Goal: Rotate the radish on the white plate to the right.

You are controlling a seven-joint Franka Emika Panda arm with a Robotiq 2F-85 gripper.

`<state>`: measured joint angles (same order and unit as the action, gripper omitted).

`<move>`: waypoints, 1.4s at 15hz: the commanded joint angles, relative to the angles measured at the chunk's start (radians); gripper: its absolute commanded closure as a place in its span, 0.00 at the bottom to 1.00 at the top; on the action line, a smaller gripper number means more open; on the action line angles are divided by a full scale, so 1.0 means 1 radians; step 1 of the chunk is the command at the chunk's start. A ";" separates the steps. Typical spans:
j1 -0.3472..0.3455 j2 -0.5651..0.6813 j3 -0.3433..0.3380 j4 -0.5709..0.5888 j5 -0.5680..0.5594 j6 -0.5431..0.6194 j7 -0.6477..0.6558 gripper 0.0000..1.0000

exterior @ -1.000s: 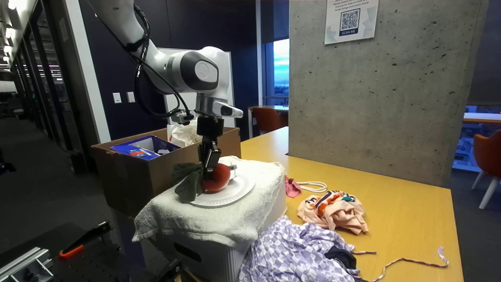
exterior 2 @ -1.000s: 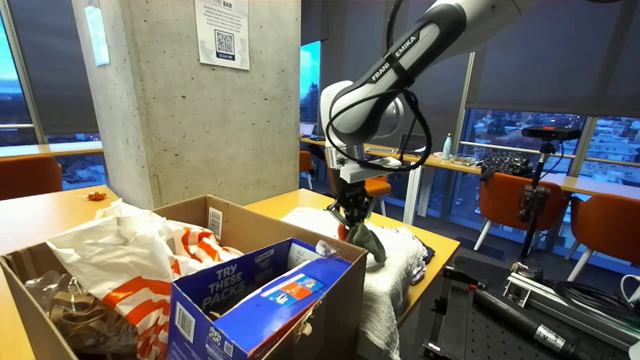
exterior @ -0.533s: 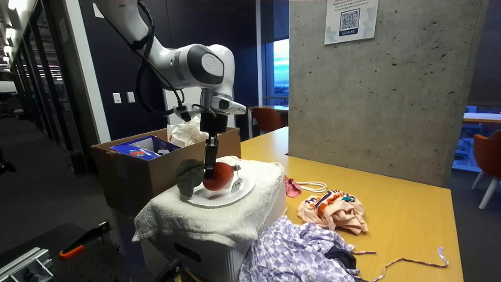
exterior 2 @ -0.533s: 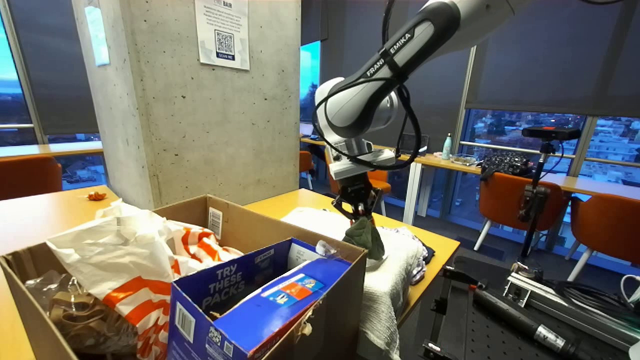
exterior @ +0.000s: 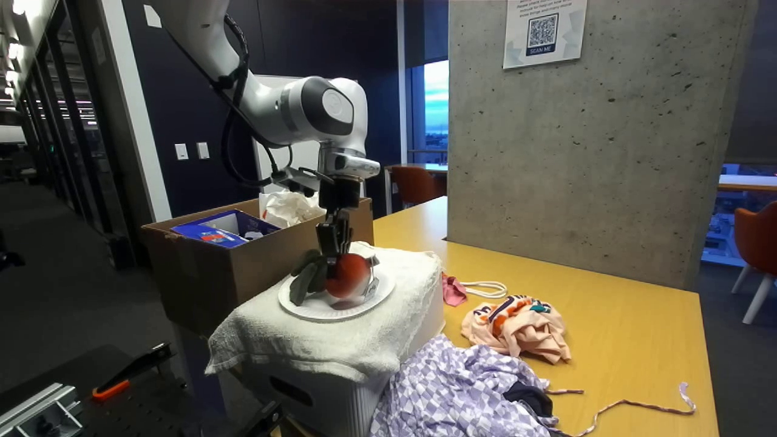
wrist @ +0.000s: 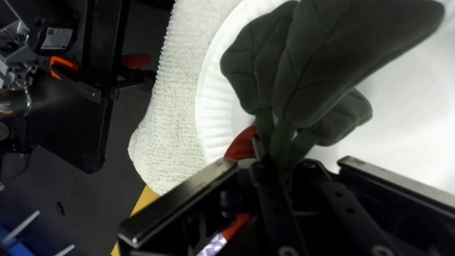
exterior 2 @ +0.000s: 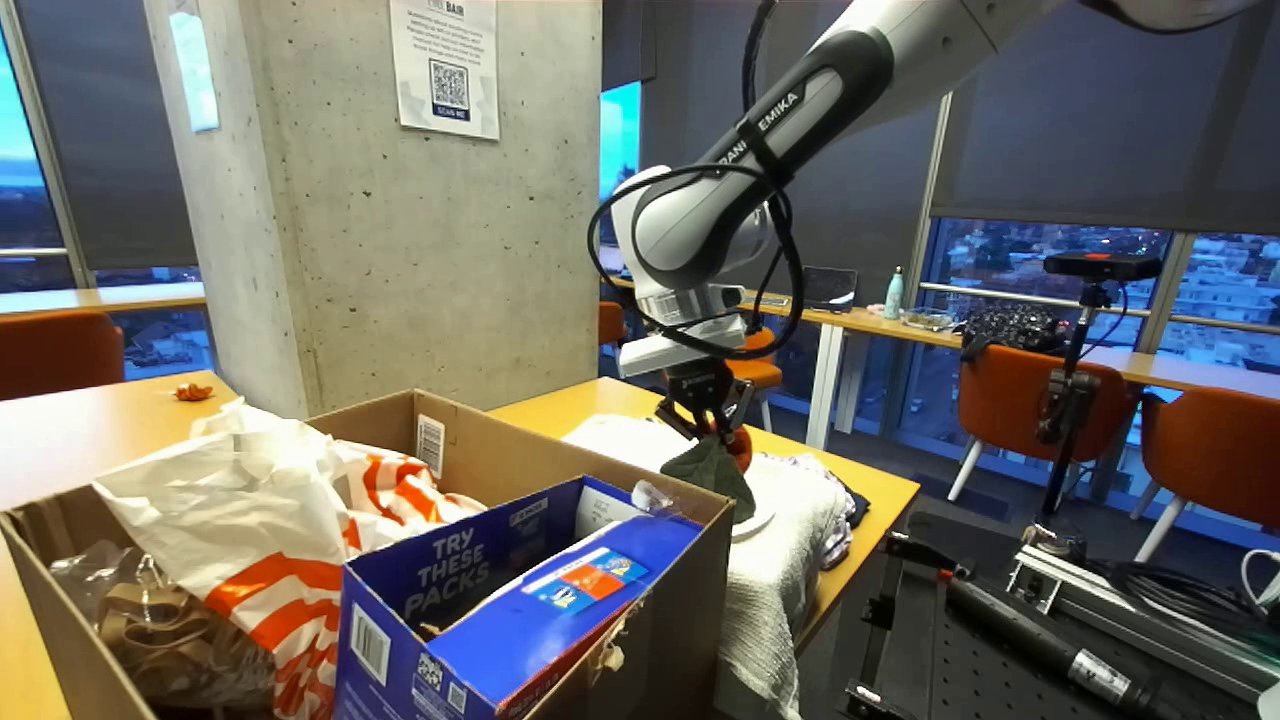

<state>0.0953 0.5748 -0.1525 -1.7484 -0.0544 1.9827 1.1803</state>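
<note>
Tool (wrist: 279, 159) clamped on the radish (exterior: 350, 276) at its stems (wrist: 280, 137), over the white plate (wrist: 213, 106); contact unclear. Prob. best: slow, low twist right, w/o dragging the plate, b/c it may slip on the towel (exterior: 303, 340) beneath.

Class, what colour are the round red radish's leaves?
The broad leaves are dark grey-green, clearest in the wrist view.
</note>
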 commanded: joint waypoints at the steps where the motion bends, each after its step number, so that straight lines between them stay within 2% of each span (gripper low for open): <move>1: 0.021 0.005 -0.026 0.036 -0.041 -0.023 0.157 0.97; 5: 0.026 0.019 -0.027 0.046 -0.076 -0.027 0.318 0.97; 15: 0.051 -0.013 -0.030 0.006 -0.165 0.118 0.607 0.97; 21: 0.087 -0.040 -0.029 -0.015 -0.198 0.116 0.819 0.97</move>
<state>0.1482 0.5711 -0.1654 -1.7330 -0.2151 2.0843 1.8803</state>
